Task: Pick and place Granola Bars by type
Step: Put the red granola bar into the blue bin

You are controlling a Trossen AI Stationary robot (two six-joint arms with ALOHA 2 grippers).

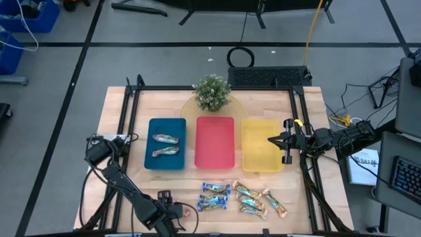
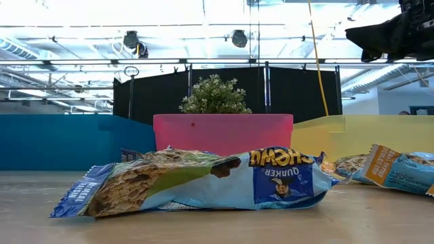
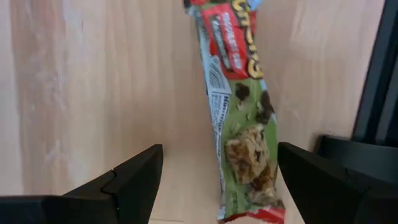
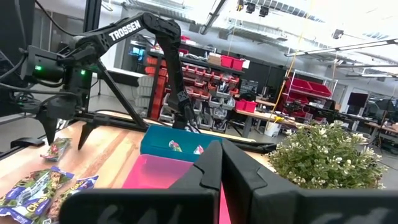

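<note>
**Left gripper lined up over a green-and-red bar; sorting well short of done**

At about eight o'clock on the table, near the front edge, the left gripper [image 1: 179, 212] sits low with its fingers spread wide. Its wrist view shows why: a green-and-red granola bar [image 3: 239, 106] lies lengthwise in the gap between the two dark fingers [image 3: 134, 177], touching neither, so the jaws look set to close across the wrapper's narrow width. I judge this to be the approach before a grasp, not yet a pinch.

At ten o'clock stands the blue tray [image 1: 166, 143], already holding two bars [image 1: 165, 145] one above the other. Their wrappers are too small to read from above, though they seem to match the green-and-red kind, which would explain where the left arm's pick is headed. The red tray [image 1: 215, 142] at twelve o'clock shows nothing inside, with a small potted plant [image 1: 212, 92] just behind it.

At six o'clock, the blue-white Quaker Chewy bars [image 1: 214, 197] lie clustered together, and just beside them toward five o'clock the tan-gold bars [image 1: 260, 201] are fanned out loosely, all unsorted.

At two o'clock the yellow tray [image 1: 260, 143] also looks bare. The right gripper [image 1: 287, 141] hangs over that tray's right rim, fingers pressed together, apparently waiting clear of the work.
</note>
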